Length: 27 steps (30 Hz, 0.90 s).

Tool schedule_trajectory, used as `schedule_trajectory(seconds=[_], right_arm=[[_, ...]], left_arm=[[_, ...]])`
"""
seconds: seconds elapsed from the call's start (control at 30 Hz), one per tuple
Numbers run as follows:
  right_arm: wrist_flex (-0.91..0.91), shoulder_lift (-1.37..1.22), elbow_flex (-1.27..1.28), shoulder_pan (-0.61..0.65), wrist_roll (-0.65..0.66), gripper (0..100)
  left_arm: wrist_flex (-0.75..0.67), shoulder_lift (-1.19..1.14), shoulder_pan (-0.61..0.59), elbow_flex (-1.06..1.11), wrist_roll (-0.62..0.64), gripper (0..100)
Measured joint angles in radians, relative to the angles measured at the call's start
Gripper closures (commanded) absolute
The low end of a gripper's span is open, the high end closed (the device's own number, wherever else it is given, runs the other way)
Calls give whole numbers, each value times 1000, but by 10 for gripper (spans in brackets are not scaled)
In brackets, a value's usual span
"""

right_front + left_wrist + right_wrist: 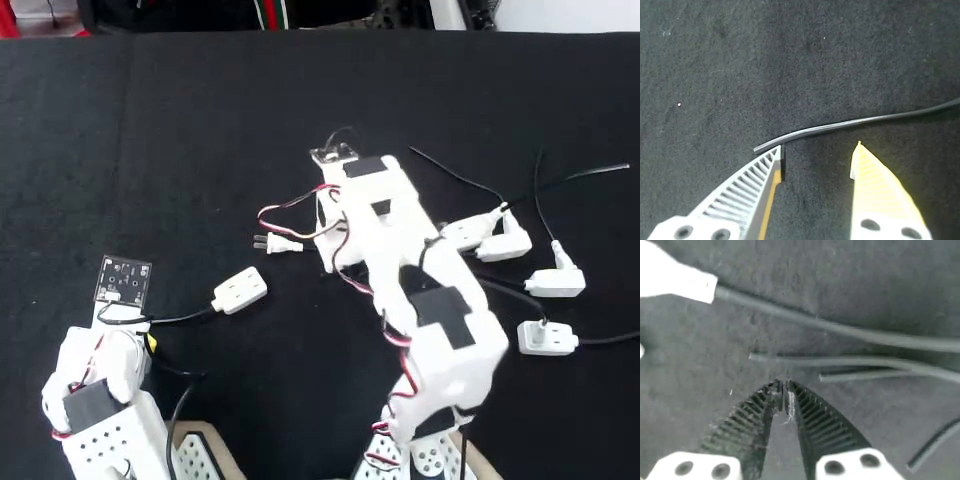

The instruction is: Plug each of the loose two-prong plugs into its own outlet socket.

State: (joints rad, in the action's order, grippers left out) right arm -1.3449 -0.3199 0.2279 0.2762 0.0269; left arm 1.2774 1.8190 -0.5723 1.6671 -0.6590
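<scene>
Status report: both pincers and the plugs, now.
Left pincer open, black cord end just ahead. Right pincer shut, cord ends just ahead. Two-prong plug lies loose, apart from outlet socket.

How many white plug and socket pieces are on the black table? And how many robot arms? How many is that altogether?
White plug and socket pieces: 6
Robot arms: 2
Total: 8
</scene>
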Motion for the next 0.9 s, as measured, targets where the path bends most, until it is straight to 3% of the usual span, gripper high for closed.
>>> schedule_trajectory(seconds=[0.6, 0.9], right_arm=[[-74, -307, -517, -155, 61, 983], [8, -442, -678, -186, 61, 984]], left_arm=[[0, 0, 0, 0, 0, 776], [0, 0, 0, 0, 0, 776]])
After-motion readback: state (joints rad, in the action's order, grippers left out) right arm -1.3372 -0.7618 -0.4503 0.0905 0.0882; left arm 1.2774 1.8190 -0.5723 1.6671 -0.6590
